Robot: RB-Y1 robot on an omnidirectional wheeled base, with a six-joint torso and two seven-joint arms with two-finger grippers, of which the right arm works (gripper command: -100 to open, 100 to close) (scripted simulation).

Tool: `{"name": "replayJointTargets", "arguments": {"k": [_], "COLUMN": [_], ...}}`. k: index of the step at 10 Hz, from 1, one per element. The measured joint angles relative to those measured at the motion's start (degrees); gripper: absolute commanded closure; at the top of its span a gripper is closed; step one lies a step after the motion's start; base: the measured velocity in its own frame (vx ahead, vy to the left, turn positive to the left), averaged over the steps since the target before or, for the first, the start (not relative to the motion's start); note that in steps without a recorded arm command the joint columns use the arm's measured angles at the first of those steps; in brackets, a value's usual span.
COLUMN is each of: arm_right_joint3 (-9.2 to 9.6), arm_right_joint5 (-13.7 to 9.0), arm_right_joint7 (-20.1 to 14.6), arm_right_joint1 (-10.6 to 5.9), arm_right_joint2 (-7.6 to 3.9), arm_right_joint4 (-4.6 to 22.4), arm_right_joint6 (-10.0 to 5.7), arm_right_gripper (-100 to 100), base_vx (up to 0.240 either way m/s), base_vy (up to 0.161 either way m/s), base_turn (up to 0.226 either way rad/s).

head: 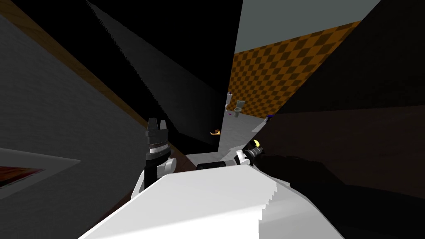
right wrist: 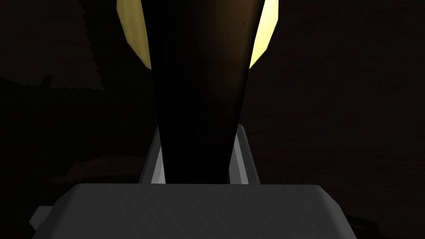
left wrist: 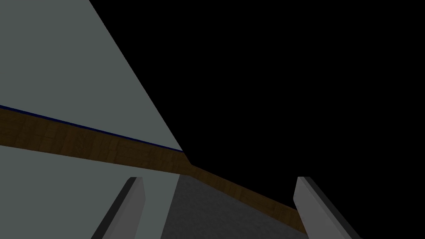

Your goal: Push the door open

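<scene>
Your right pincer (right wrist: 199, 137) is clenched on the door's handle (right wrist: 203, 83), a dark lever that tapers toward the pincer's body. Both fingers (right wrist: 155, 166) press its sides, and a pale yellow plate (right wrist: 262, 37) shows behind it on either side. The door (head: 352, 137) itself is the dark brown slab on your right, standing ajar beside a narrow gap.

Through that gap you look into a room with a light grey floor (head: 232, 137). Its far wall (head: 282, 70) is checked in orange and brown, with plain grey above. A toilet (head: 238, 108) stands on that floor against the far wall; its bowl is too small for you to see into. Just beside it is a white object (head: 228, 99) that you can't identify from here.

On the gap's other side rises a dark panel (head: 166, 83). A small orange shape (head: 216, 132) sits at its near lower edge. It may be another handle, but the view is too poor to say.

To your left runs a grey wall (head: 50, 95) with a brown band along it, and a white picture frame (head: 37, 164) with red inside sits on it.

Your left pincer (head: 157, 121) is raised in front of that grey wall, well apart from the door, its blades (left wrist: 133, 203) released and spread.
</scene>
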Motion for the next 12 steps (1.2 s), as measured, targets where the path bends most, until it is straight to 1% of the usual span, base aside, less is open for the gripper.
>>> {"name": "replayJointTargets", "arguments": {"k": [1,2,3,4,5,7,8,9,10,11,12], "arm_right_joint3": [-0.04,-0.82,-1.78,-3.05,-3.68,-5.76,-7.17,-7.84,-8.83,-10.22,-11.59], "arm_right_joint5": [-0.02,-0.50,-1.08,-1.85,-2.24,-3.49,-4.36,-4.76,-5.33,-6.19,-7.02], "arm_right_joint7": [-0.32,-0.21,0.34,0.73,1.12,2.16,3.03,3.44,3.44,4.12,4.68], "arm_right_joint1": [-0.51,-0.73,-1.01,-1.57,-1.34,-1.43,-1.55,-1.86,-2.23,-2.23,-2.63], "arm_right_joint2": [-0.89,-1.22,-1.20,-1.88,-1.54,-0.78,-0.09,-0.25,-0.59,0.45,0.71], "arm_right_joint4": [0.91,1.24,1.21,2.55,1.49,0.64,-0.36,0.08,1.48,0.45,1.07], "arm_right_joint6": [-0.57,-1.34,-2.09,-3.47,-3.62,-4.69,-5.17,-5.86,-7.23,-7.88,-8.94], "arm_right_gripper": [100,100,100,100,100,100,100,100,100,100,100], "base_vx": [0.021,0.039,0.042,0.046,0.025,0.022,0.020,0.028,0.016,0.002,0.049], "base_vy": [-0.074,-0.108,-0.124,-0.113,-0.150,-0.170,-0.107,-0.095,-0.134,-0.156,-0.158], "base_turn": [0.104,0.124,0.170,0.080,0.126,0.167,0.067,0.123,0.184,0.171,0.175]}}
